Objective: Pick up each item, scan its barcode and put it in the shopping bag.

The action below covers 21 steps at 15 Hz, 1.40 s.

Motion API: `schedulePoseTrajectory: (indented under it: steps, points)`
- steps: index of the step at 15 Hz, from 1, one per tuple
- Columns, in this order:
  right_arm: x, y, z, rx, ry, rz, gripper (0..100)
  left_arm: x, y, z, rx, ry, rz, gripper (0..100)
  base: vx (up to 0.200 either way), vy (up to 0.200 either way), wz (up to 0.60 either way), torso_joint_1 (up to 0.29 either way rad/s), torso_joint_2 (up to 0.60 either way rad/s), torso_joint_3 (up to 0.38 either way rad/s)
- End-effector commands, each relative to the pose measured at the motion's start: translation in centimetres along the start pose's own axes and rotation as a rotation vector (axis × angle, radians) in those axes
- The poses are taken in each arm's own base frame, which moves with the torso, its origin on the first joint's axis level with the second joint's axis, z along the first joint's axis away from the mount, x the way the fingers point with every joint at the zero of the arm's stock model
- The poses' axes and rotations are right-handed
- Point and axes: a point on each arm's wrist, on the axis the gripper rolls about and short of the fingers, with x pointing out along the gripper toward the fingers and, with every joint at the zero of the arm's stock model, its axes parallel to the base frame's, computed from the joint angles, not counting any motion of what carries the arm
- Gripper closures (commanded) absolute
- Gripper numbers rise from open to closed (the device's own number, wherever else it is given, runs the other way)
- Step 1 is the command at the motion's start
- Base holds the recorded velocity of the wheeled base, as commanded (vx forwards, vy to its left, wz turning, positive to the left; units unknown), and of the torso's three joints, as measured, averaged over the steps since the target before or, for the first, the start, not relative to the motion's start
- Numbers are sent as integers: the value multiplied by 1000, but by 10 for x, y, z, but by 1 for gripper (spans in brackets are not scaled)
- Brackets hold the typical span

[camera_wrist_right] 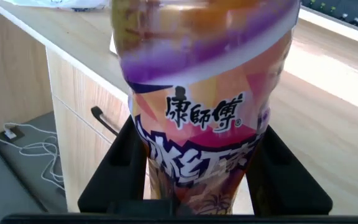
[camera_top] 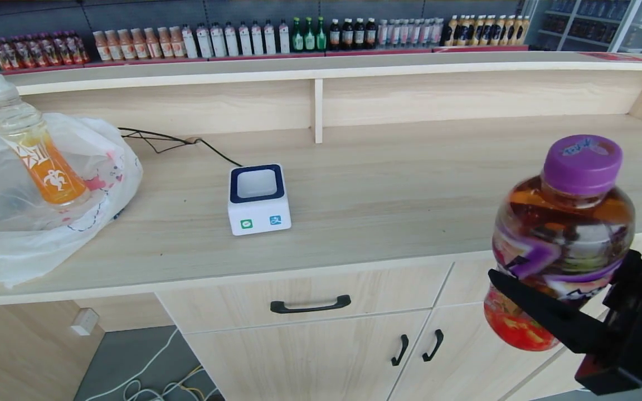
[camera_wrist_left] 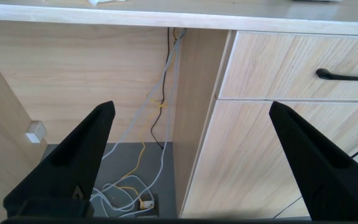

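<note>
A squat juice bottle [camera_top: 563, 239] with a purple cap is held upright in front of the counter's right end, and my right gripper [camera_top: 555, 312] is shut on its lower body. Its purple and orange label [camera_wrist_right: 207, 124] sits between the black fingers [camera_wrist_right: 120, 165]. The white scanner box [camera_top: 258, 198] with a dark-rimmed window stands mid-counter. At the left end lies the white plastic shopping bag [camera_top: 3, 239], with a tall orange-labelled bottle [camera_top: 34, 145] standing tilted in it. My left gripper [camera_wrist_left: 185, 168] hangs open below the counter edge, in front of the cabinet, holding nothing.
The wooden counter [camera_top: 410, 184] has a raised back shelf with a divider [camera_top: 317, 110]. A black cable [camera_top: 176, 142] runs from the scanner to the back. Drawers and doors with black handles [camera_top: 310, 305] sit below. Loose cables [camera_wrist_left: 135, 186] lie on the floor. Shelves of bottles [camera_top: 298, 34] stand behind.
</note>
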Motion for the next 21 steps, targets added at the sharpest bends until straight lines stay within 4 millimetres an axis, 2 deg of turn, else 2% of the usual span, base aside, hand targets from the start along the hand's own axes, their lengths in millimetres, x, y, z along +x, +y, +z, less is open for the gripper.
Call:
schedulePoseTrajectory:
  steps: [1, 3, 5, 6, 10, 13, 16, 21]
  points:
    - [19, 7, 2, -60, 7, 38, 100, 0, 0, 0, 0, 1, -1, 0, 0, 0, 0, 0, 0, 0]
    - [28, 21, 16, -169, -40, 84, 100, 0, 0, 0, 0, 1, 1, 0, 0, 0, 0, 0, 0, 0]
    - [35, 51, 22, -214, -46, 170, 100, 0, 0, 0, 0, 1, -1, 0, 0, 0, 0, 0, 0, 0]
    - [35, 57, 25, -229, -60, 183, 100, 0, 0, 0, 0, 1, -1, 0, 0, 0, 0, 0, 0, 0]
    - [43, 58, 39, -360, -161, 129, 100, 0, 0, 0, 0, 1, 1, 0, 0, 0, 0, 0, 0, 0]
    - [43, 89, 35, -422, -184, 248, 100, 0, 0, 0, 0, 1, -1, 0, 0, 0, 0, 0, 0, 0]
    - [45, 108, 38, -515, -273, 269, 100, 0, 0, 0, 0, 1, 1, 0, 0, 0, 0, 0, 0, 0]
    - [47, 113, 37, -619, -350, 318, 100, 0, 0, 0, 0, 1, 1, 0, 0, 0, 0, 0, 0, 0]
